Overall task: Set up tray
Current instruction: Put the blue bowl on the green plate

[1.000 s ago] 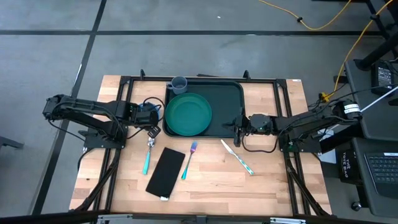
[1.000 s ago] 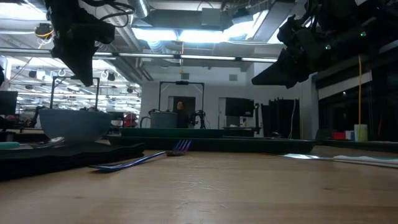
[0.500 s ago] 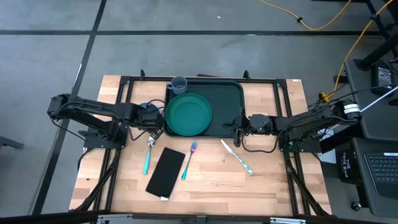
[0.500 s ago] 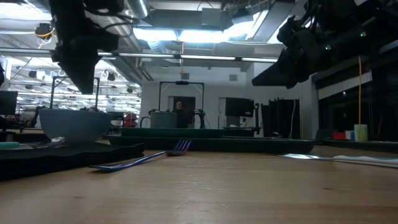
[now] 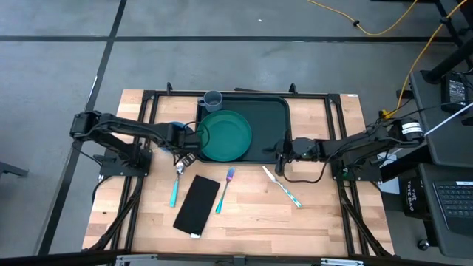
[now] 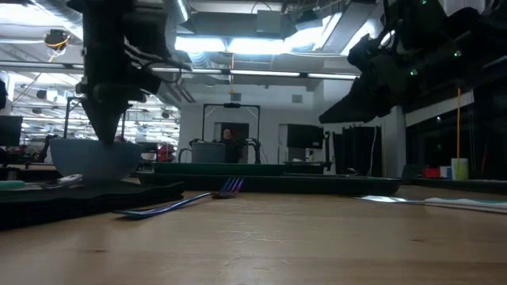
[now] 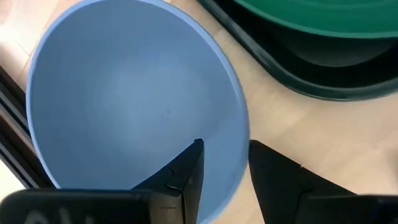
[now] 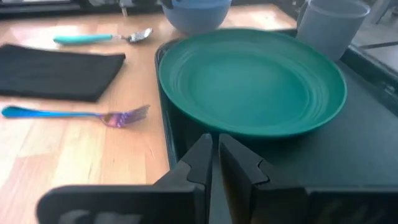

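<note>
Centrally placed: tray (image 5: 270, 122), bearing plate (image 5: 224, 135). Left gripper (image 7: 224, 171) parted astride blue bowl (image 7: 124, 93) rim, apparently for lifting aboard; right gripper (image 8: 214, 158) nearly clenched, empty, at tray's edge.

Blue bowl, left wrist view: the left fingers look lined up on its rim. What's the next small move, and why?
Probably close the left gripper on the blue bowl. Its open fingers straddle the bowl's near rim, one inside and one outside, and the bowl sits on the wood beside the tray, not on it. The right gripper is shut at the tray's edge.
</note>
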You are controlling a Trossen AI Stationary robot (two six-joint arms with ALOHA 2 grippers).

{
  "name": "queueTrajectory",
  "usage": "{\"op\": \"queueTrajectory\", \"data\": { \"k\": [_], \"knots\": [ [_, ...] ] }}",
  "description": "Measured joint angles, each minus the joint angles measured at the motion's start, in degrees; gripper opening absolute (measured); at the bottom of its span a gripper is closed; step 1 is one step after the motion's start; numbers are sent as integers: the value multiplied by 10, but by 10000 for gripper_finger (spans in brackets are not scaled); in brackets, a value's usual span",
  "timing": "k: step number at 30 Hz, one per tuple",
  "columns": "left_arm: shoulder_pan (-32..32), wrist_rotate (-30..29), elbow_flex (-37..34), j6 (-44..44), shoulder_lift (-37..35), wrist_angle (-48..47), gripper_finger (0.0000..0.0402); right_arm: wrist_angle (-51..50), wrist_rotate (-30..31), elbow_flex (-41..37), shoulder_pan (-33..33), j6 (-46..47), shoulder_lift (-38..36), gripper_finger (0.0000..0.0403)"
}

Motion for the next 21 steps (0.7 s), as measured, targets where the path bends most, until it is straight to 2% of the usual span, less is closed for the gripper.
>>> {"op": "queueTrajectory", "data": {
  "k": [14,21],
  "knots": [
    [16,28,0,43,18,2,119,26,0,0,-13,0,30,36],
    [15,40,0,72,18,2,77,27,0,0,-13,0,30,36]
  ]
}}
